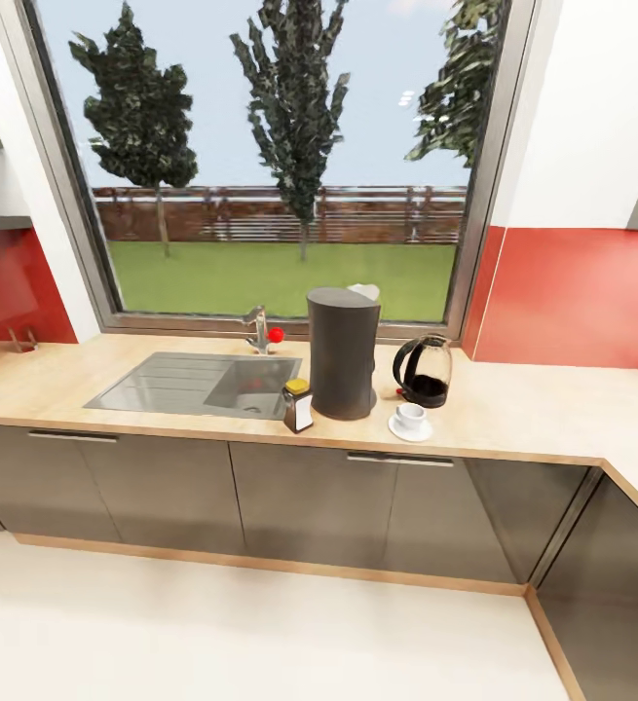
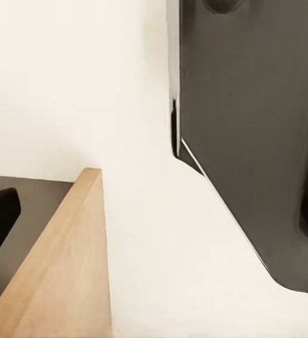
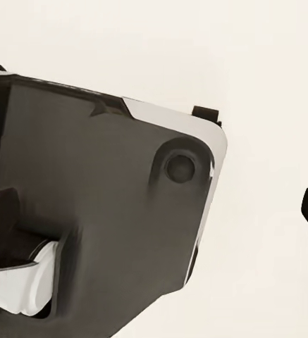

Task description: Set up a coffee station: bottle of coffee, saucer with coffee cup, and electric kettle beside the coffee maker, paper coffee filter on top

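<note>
Pale floor [image 1: 260, 633] sits closest to the head camera, then the glossy grey cabinet fronts [image 1: 299, 497], and above them the kitchen countertop [image 1: 552, 409]. The station looks all but built. The dark coffee maker [image 1: 342, 352] stands just right of the sink [image 1: 197, 383], with what seems to be the white paper coffee filter [image 1: 365, 290] peeking over its top at about one o'clock. At its seven o'clock, close beside the base, stands the bottle of coffee [image 1: 298, 405]. At its three o'clock stands the electric kettle [image 1: 424, 371], and at five o'clock the coffee cup [image 1: 411, 416] sits on the saucer [image 1: 410, 429], just in front of the kettle.

Everything lies dead ahead at twelve o'clock, beyond the cabinet fronts, so neither arm looks clearly nearer. The wrist views take in floor and dark robot body, with a wooden edge beside the left. Whether either gripper is spread or closed, I cannot tell. My read: little remains beyond confirming that filter.
</note>
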### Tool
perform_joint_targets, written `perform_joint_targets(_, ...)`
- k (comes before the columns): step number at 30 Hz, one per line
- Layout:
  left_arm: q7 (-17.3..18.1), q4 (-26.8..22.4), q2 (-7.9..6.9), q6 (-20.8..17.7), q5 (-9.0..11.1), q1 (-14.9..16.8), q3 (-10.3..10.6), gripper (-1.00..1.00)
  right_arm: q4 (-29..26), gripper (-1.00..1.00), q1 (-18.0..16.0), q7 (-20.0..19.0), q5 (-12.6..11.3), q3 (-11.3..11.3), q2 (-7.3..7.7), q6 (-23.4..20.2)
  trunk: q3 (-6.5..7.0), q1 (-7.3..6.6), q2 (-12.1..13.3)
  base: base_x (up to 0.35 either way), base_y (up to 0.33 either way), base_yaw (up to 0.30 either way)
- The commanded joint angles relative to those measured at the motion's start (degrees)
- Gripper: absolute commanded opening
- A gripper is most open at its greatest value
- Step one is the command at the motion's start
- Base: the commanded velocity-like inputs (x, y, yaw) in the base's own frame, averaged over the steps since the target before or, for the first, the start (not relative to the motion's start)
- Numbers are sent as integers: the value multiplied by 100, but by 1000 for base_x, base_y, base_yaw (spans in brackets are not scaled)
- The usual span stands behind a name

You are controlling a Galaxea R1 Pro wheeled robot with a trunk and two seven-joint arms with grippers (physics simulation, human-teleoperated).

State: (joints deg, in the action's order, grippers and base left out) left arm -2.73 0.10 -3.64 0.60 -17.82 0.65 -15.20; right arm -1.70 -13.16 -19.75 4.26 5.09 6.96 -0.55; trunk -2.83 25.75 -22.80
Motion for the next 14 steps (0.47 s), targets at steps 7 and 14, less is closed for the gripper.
perform_joint_targets(7,-33,-1,20,-270,-64,5,-61,100,-15,100,-2,-12,30,36,-313,-6,-13,3,-12,0,0,0)
perform_joint_targets(14,-29,-1,21,-279,-64,5,-84,100,-15,100,-3,-12,31,35,-335,-6,-13,3,-12,0,0,0)
